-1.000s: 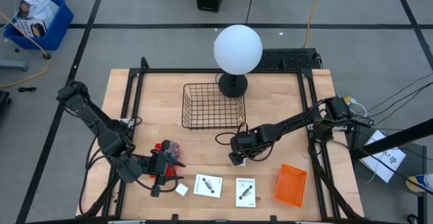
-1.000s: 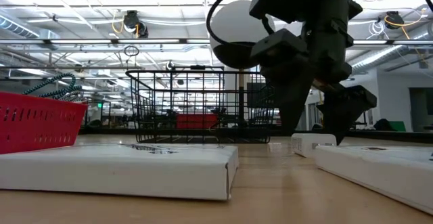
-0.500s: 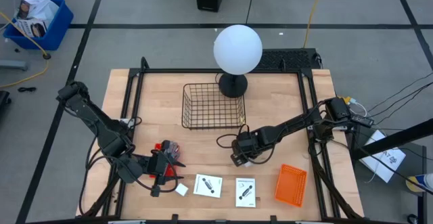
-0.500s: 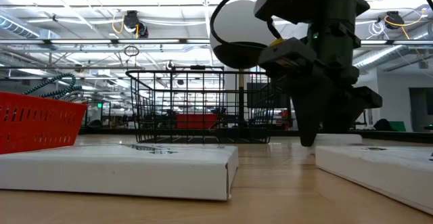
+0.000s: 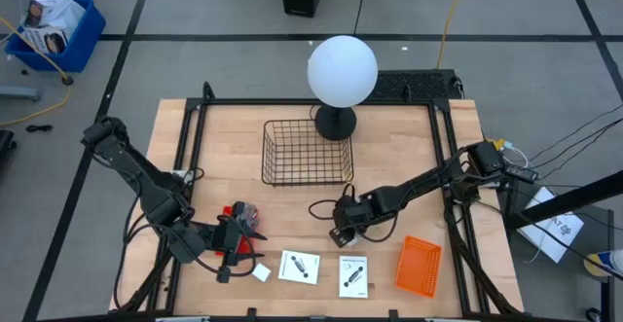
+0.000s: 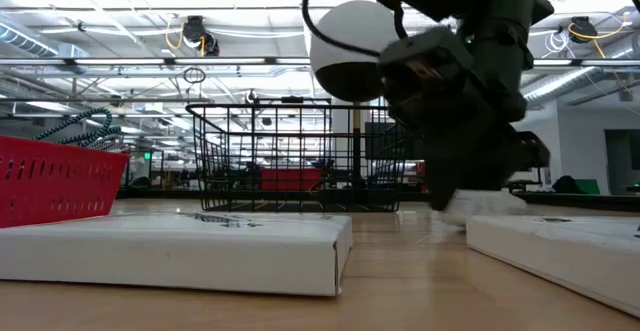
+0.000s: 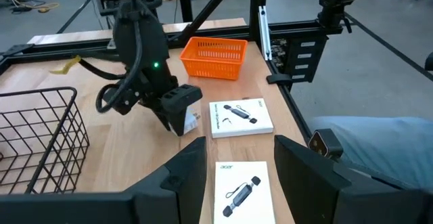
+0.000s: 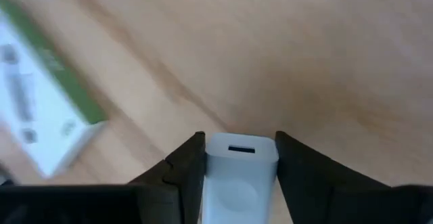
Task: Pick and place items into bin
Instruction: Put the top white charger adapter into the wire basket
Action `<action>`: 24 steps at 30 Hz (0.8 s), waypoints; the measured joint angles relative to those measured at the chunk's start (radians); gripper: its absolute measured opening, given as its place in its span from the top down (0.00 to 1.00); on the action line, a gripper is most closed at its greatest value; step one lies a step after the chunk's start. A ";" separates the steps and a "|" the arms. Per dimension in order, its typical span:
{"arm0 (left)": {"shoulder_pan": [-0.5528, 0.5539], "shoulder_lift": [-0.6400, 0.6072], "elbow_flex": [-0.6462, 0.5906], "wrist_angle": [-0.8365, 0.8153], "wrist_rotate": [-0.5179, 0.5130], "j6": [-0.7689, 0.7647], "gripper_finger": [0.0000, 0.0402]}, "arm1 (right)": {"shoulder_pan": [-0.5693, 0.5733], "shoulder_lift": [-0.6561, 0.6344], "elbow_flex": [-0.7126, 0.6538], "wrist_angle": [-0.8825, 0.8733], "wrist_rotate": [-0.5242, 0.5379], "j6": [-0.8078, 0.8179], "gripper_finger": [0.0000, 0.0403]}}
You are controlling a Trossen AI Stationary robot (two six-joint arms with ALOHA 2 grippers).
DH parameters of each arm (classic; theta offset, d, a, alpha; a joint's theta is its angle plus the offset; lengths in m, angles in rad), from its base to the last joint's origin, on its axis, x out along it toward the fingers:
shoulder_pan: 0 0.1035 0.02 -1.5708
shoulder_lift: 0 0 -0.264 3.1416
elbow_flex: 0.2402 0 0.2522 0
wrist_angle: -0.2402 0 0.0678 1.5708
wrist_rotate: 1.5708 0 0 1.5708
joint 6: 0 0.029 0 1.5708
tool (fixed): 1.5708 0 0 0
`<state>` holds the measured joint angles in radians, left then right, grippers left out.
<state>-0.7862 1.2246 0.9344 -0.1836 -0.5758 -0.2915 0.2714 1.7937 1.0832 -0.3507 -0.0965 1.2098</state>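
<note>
The right arm reaches from its base at the worktop's (image 5: 224, 147) right edge across toward the middle, stretched low with its wrist bent down, so that the right gripper (image 5: 343, 232) sits at the wood surface. Its two fingers (image 8: 181, 171) are clamped on a small white block (image 8: 241, 176), which shows a dark slot on its end face and rests between them just above the boards. Directly in front of this gripper lies a white card (image 5: 353, 275) with black marks, and a second white card (image 5: 299, 266) lies beside that one; an orange basket (image 5: 419, 264) sits off to the gripper's outer side. The black wire bin (image 5: 307, 152) stands behind the gripper, nearer the white globe lamp (image 5: 342, 72). The left arm waits folded at the worktop's front left corner, its left gripper (image 7: 240, 176) spread open, with another tiny white block (image 5: 261, 273) just beside it.
</note>
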 joint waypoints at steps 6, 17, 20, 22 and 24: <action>0.000 0.000 0.000 0.001 -0.001 0.000 0.56 | -0.001 -0.012 0.000 0.059 0.027 -0.055 0.64; 0.000 0.000 0.000 -0.003 -0.001 0.005 0.56 | -0.012 -0.035 0.003 0.419 0.120 -0.295 0.65; 0.000 0.000 0.000 0.003 -0.001 0.001 0.56 | -0.023 -0.039 0.003 0.515 0.152 -0.385 0.65; 0.000 0.000 0.000 0.000 -0.001 0.001 0.56 | -0.033 -0.050 0.003 0.557 0.186 -0.450 0.65; 0.000 0.000 0.000 0.000 -0.001 0.001 0.56 | -0.044 -0.069 0.003 0.589 0.228 -0.507 0.64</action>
<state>-0.7861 1.2247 0.9344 -0.1839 -0.5771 -0.2904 0.2274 1.7251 1.0863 0.2379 0.1316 0.7027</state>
